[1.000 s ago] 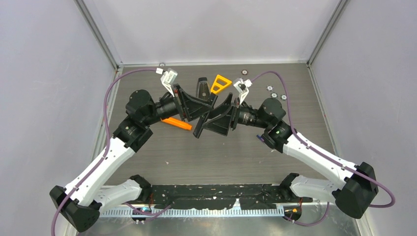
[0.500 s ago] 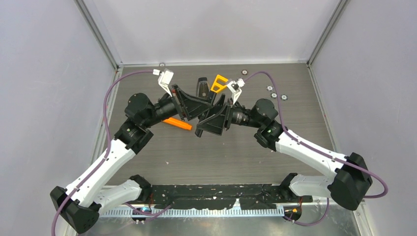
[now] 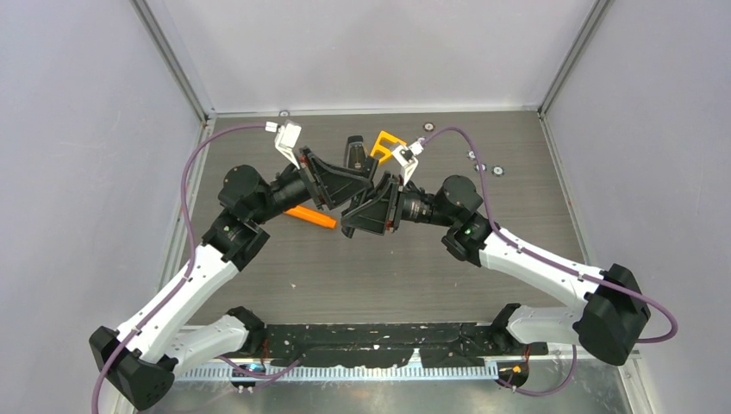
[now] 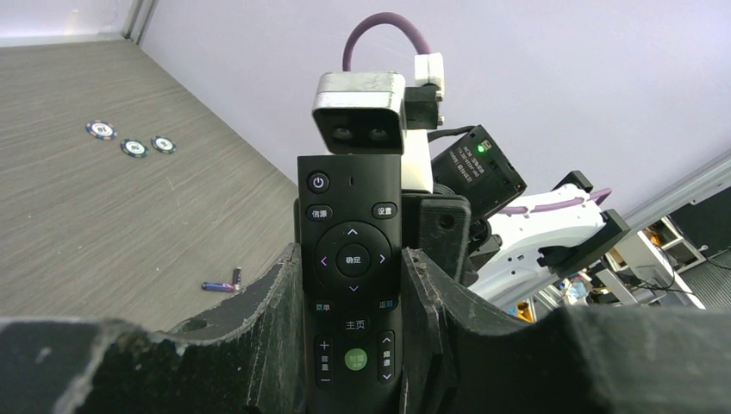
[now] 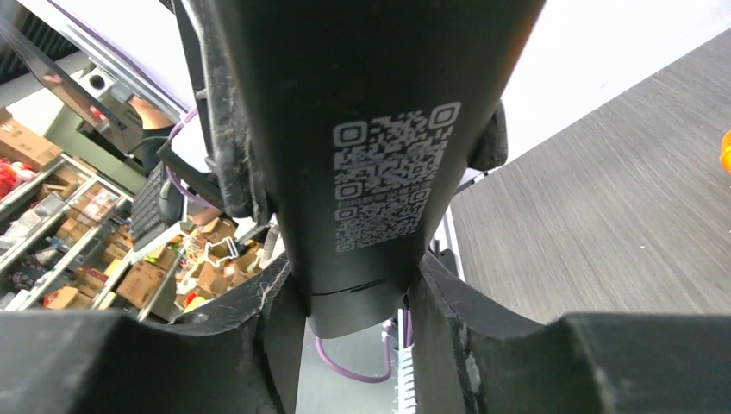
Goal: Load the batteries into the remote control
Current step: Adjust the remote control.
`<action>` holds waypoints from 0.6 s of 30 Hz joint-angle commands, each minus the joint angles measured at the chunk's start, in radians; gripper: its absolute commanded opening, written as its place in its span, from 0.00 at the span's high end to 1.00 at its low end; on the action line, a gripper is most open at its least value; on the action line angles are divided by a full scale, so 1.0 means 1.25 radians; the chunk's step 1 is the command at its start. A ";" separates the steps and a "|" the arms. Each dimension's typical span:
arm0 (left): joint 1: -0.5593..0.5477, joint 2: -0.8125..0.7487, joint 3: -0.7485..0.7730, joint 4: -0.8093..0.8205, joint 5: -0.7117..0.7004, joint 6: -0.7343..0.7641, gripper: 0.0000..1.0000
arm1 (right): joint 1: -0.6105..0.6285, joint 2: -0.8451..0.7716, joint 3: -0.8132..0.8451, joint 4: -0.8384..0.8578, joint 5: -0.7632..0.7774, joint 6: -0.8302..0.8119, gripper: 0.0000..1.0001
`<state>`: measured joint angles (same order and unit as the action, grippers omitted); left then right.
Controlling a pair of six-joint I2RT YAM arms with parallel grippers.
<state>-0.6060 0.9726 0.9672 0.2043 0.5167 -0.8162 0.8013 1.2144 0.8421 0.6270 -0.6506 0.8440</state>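
Left gripper [image 4: 352, 276]: clamped on the remote [image 4: 352, 216], button face toward its wrist camera, held up off the table [image 3: 379, 259].
Orange bar [image 3: 310, 216]: lay flat on the table just beside the left gripper.
Batteries [image 4: 220, 285]: lay close together on the table, well apart from the remote.
Right gripper [image 5: 352, 272]: closed on the remote's other end, its QR-code back toward that camera.
Discs [image 4: 134, 147]: three lay in a loose group on the table.

We see both arms bent inward, wrists meeting | left gripper [image 4: 352, 259] clamped on remote [image 4: 351, 194] | right gripper [image 5: 349, 274] seemingly likewise
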 commanded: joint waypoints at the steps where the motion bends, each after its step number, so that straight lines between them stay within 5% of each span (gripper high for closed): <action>1: 0.000 -0.017 0.000 0.042 -0.005 0.006 0.73 | 0.001 -0.026 0.035 0.002 0.026 -0.035 0.72; 7: 0.001 -0.044 0.014 -0.082 -0.076 0.110 0.27 | 0.002 -0.058 0.077 -0.255 0.106 -0.164 0.74; 9: 0.001 -0.051 0.021 -0.135 -0.105 0.143 0.18 | 0.005 -0.066 0.102 -0.351 0.152 -0.222 0.74; 18: 0.001 -0.033 0.072 -0.222 -0.144 0.201 0.11 | 0.067 -0.051 0.177 -0.598 0.385 -0.412 0.74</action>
<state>-0.6064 0.9257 0.9859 -0.0235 0.3706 -0.6216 0.8433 1.1580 0.9962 0.0261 -0.3389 0.4664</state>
